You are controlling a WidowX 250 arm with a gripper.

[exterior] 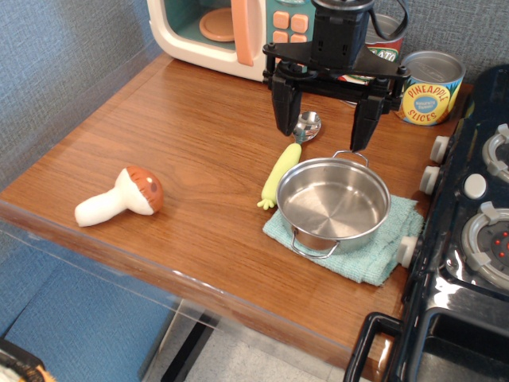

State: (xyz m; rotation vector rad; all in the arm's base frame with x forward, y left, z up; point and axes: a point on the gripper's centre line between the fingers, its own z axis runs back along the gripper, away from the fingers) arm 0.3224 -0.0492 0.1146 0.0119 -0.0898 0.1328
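My black gripper (324,137) hangs open over the back of the wooden counter, its two fingers spread wide with nothing between them. Directly below it lies a spoon with a metal bowl (307,126) and a yellow-green handle (281,173), pointing toward the front. Just right of the handle a steel pot (332,204) sits empty on a teal cloth (359,256). The right finger (363,124) stands just above the pot's far handle. A toy mushroom (121,197) with a brown cap lies on its side at the front left.
A toy microwave (227,33) stands at the back, behind the gripper. A pineapple-slices can (430,87) and a second can (386,49) sit at the back right. A toy stove (469,231) with knobs fills the right side. The counter's front edge (159,267) runs diagonally.
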